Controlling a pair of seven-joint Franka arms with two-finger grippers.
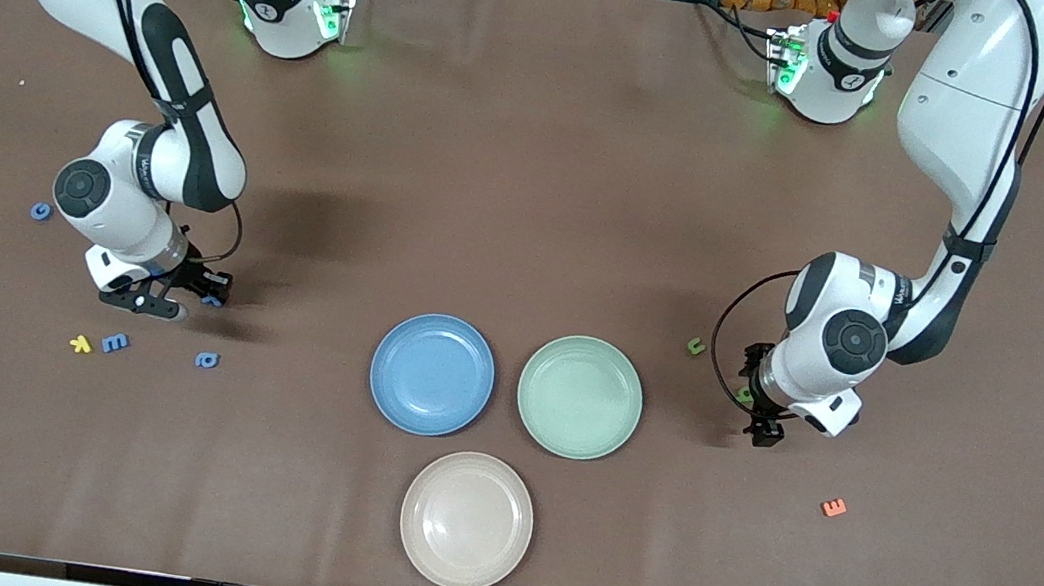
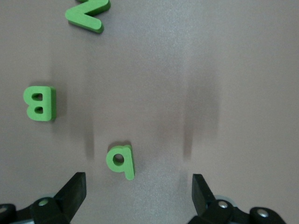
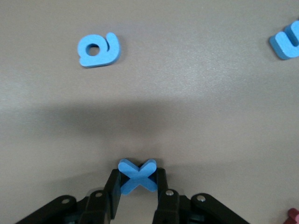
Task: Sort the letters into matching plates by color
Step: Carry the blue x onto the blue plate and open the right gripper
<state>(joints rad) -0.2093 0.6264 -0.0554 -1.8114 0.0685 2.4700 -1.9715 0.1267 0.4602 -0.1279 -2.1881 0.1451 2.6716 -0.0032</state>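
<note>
Two grippers are seen: the right gripper (image 3: 138, 183) is clamped on a flat blue X (image 3: 137, 175), while the left gripper (image 2: 138, 196), jaws apart, hangs over a green letter (image 2: 121, 160).

High front camera faces the arms; wrist cameras look closely down.

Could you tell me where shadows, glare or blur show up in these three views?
Front view: soft arm shadows on the brown table, glare on the blue plate. Left wrist view: streaky shadows beside the green letter under the open left pincer. Right wrist view: a broad dark shadow band above the blue X gripped by the right pincer; all reasonably sharp.
</note>
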